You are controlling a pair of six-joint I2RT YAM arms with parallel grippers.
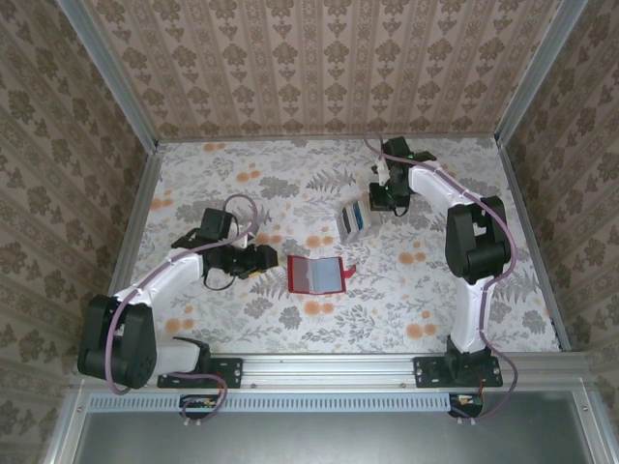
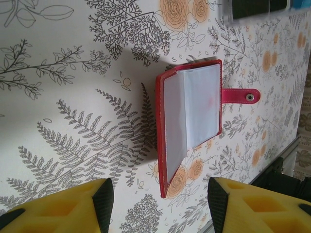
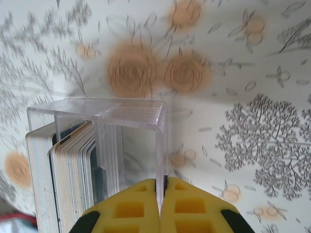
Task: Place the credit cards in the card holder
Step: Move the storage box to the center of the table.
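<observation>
**Red holder laid open; cards upright in clear plastic**

Card holder [image 1: 316, 275] spread open near the middle of the table [image 1: 435, 280], on a matte cover printed with grey ferns and soft orange roses. Slim red rim with a grained look, framing cloudy, greyish clear pockets. One pocket leaf raised off the flat in the left wrist view. Narrow red tab strap [image 2: 240, 96] with rounded end and small round metal snap, jutting from one long side.

Left gripper [image 1: 263, 259] just beside the holder and apart from it, spread wide. Blocky yellow fingers [image 2: 73, 208] with recessed squares and black inner pads, and a broad gap between them framing the holder's lower corner.

Credit cards [image 1: 354, 220] farther back, near the holder but not touching it, standing on edge inside a clear box [image 3: 121, 116]. Glossy, thin-walled and square-cornered, with an inner divider. Thin pale card edges packed side by side, a bluish one at one end.

Right gripper [image 1: 377, 205] at the box, pinched nearly closed on one thin clear wall, that wall sandwiched between its black pads [image 3: 141, 208].
</observation>
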